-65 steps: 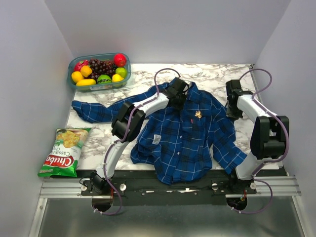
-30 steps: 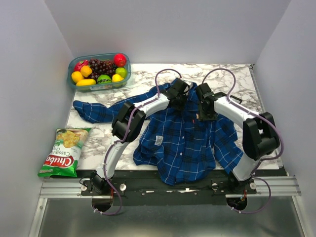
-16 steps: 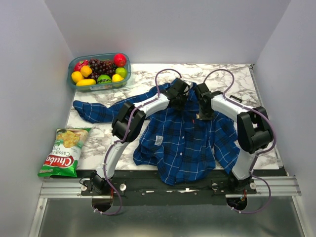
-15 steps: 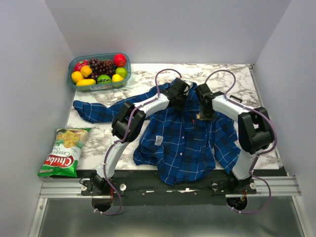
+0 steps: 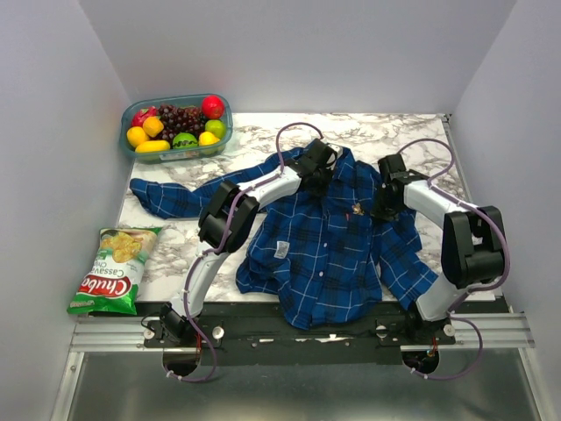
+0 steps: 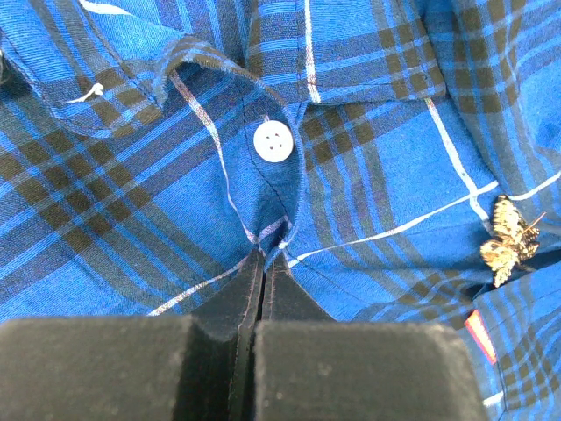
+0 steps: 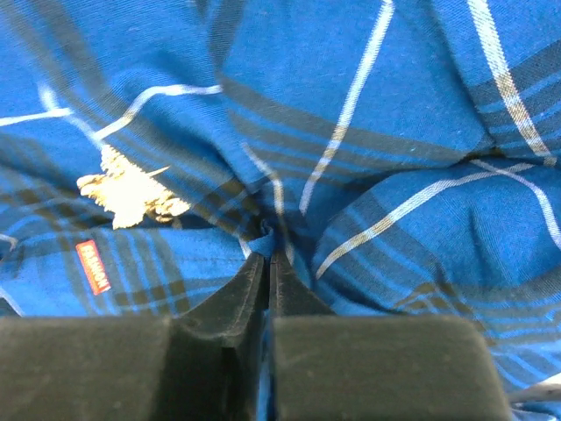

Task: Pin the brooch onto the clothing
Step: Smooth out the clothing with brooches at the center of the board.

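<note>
The blue plaid shirt (image 5: 324,246) lies spread open-front-up on the marble table. The brooch (image 5: 358,209) is a small pale gold moth-shaped pin lying on the shirt's chest, beside a little red tag (image 5: 340,214). My left gripper (image 5: 317,173) is shut on a pinch of shirt fabric just below the collar button (image 6: 273,140); the brooch (image 6: 511,241) lies to its right. My right gripper (image 5: 383,207) is shut on a fold of shirt fabric just right of the brooch (image 7: 131,193).
A clear container of fruit (image 5: 175,127) stands at the back left. A green chip bag (image 5: 114,267) lies at the front left. The shirt's left sleeve (image 5: 171,193) stretches toward the left edge. Bare marble (image 5: 429,140) shows at the back right.
My right gripper has moved right, from over the brooch to the shirt's shoulder side, uncovering the brooch. The left arm has stayed at the collar.
</note>
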{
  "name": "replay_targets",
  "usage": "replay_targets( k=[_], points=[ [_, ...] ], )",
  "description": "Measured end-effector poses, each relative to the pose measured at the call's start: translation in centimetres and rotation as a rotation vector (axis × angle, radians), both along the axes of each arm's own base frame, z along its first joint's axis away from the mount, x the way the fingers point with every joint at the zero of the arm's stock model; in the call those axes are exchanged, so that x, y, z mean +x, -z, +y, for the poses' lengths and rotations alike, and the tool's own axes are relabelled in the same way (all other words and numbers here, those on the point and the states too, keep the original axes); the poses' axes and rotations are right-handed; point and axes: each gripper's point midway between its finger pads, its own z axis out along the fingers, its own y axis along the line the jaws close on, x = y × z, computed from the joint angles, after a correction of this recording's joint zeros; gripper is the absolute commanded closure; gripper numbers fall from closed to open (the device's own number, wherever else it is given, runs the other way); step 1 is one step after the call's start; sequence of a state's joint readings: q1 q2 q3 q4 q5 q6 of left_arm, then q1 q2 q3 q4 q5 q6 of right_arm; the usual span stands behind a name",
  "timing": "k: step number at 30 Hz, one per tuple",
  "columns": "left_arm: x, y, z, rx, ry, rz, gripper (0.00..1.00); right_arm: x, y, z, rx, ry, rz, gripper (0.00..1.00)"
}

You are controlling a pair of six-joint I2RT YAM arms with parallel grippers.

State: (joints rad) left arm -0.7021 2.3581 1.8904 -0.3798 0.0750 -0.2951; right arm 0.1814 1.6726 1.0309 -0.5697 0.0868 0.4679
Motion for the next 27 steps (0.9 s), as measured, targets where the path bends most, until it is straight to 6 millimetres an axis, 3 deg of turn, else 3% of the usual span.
replay_targets(
  k=[3, 9, 12, 14, 20, 27],
  points=[
    [0.0, 0.0, 0.0, 0.0, 0.0, 0.0, 1.0, 0.4, -1.4, 0.3, 0.008, -0.02, -0.034, 0.46],
    [0.0, 0.0, 0.0, 0.002, 0.003, -0.001, 1.0, 3.0, -6.0, 2.4, -0.014, -0.091, -0.165, 0.46],
    [0.0, 0.0, 0.0, 0.002, 0.003, -0.002, 1.0, 4.3, -7.2, 3.6, -0.056, -0.117, -0.194, 0.48],
    [0.0, 0.0, 0.0, 0.002, 0.003, -0.002, 1.0, 4.8, -7.0, 4.4, -0.083, -0.138, -0.191, 0.51],
    [0.0, 0.0, 0.0, 0.003, 0.004, -0.002, 1.0, 4.9, -3.9, 6.3, -0.167, -0.196, -0.102, 0.57],
    [-0.1, 0.0, 0.0, 0.003, 0.006, -0.001, 1.0, 5.2, -2.2, 6.4, -0.228, -0.204, -0.055, 0.59]
  ],
)
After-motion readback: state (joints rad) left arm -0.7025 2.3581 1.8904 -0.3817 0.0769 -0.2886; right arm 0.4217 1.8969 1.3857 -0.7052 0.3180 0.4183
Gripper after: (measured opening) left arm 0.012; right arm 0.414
